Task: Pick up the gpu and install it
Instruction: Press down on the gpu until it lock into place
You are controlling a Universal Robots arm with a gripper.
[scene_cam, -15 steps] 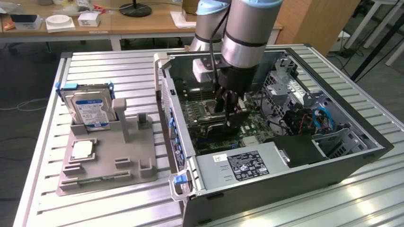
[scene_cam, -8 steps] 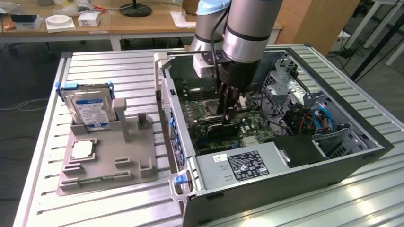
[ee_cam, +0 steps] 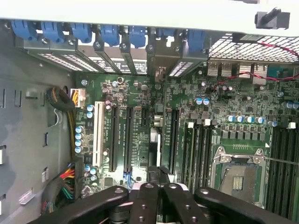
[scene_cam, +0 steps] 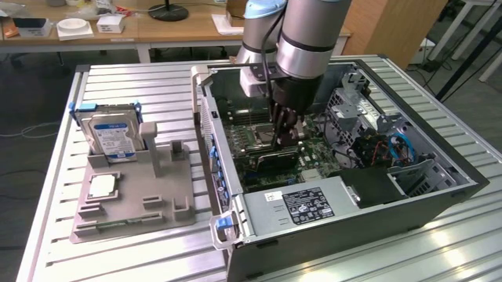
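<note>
My gripper (scene_cam: 284,138) reaches down into the open computer case (scene_cam: 439,200), over the motherboard. It is shut on the gpu (scene_cam: 271,157), a thin dark card that stands on edge just below the fingers. In the wrist view the gpu (ee_cam: 155,140) appears edge-on, running from the gripper (ee_cam: 158,181) toward the rear slot brackets (ee_cam: 159,65). The card lies in line with the long black expansion slots (ee_cam: 127,137) beside it. Whether it sits fully in a slot cannot be told.
An empty CPU socket (ee_cam: 238,175) lies close to the gripper. A power supply (scene_cam: 306,205) lies along the case's near side, and a drive cage with blue cables (scene_cam: 400,147) is at its right end. Outside the case, a grey holder (scene_cam: 149,205) carries the hard drive (scene_cam: 112,136) and a silver CPU chip (scene_cam: 102,187).
</note>
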